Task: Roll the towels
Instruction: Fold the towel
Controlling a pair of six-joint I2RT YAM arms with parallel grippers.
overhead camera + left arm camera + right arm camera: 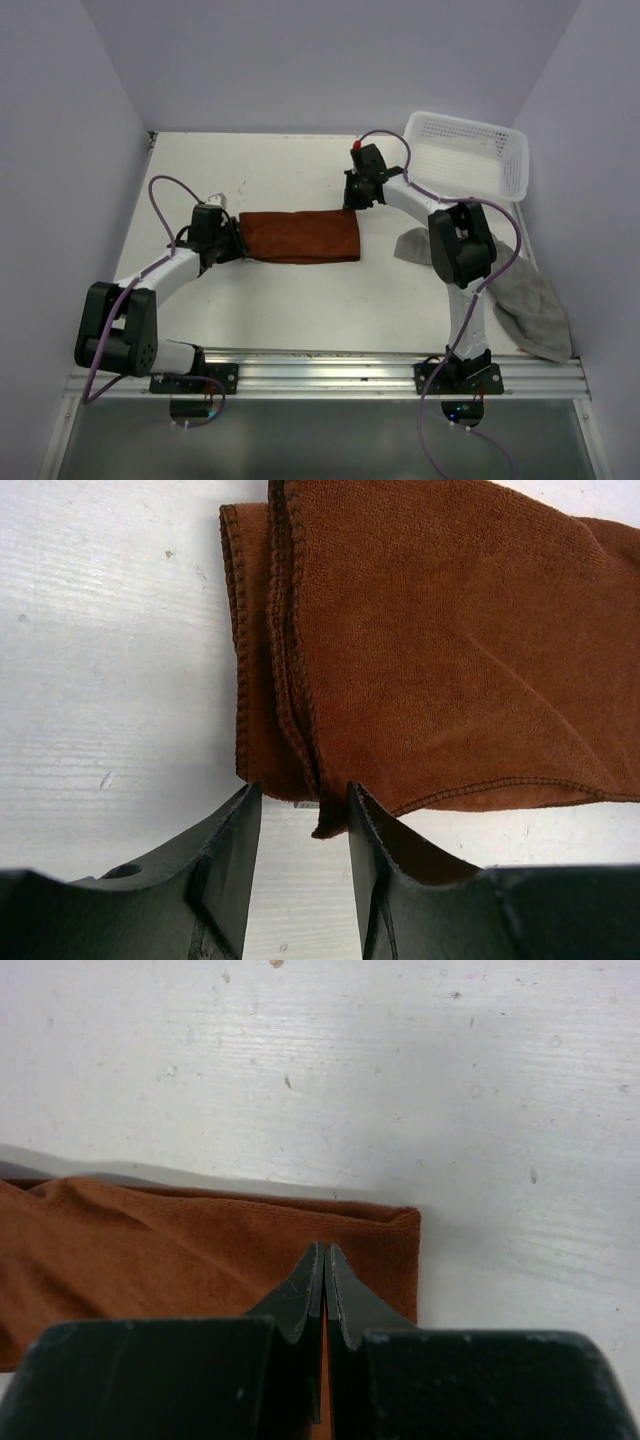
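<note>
The rust-brown towel (300,237) lies folded in a long flat strip at the table's middle. My left gripper (235,240) is at its left end, open, and a hanging corner of the towel (440,640) sits between the jaws (303,795). My right gripper (352,198) is at the strip's far right corner. Its jaws are shut, with the tips (325,1250) over the towel (150,1250) near its end edge. No cloth shows between the tips. The grey towel (530,305) lies crumpled at the right, partly behind the right arm and hanging over the table's right edge.
A white mesh basket (470,150) stands at the back right corner. Purple walls close in the table on three sides. A metal rail (330,375) runs along the near edge by the arm bases.
</note>
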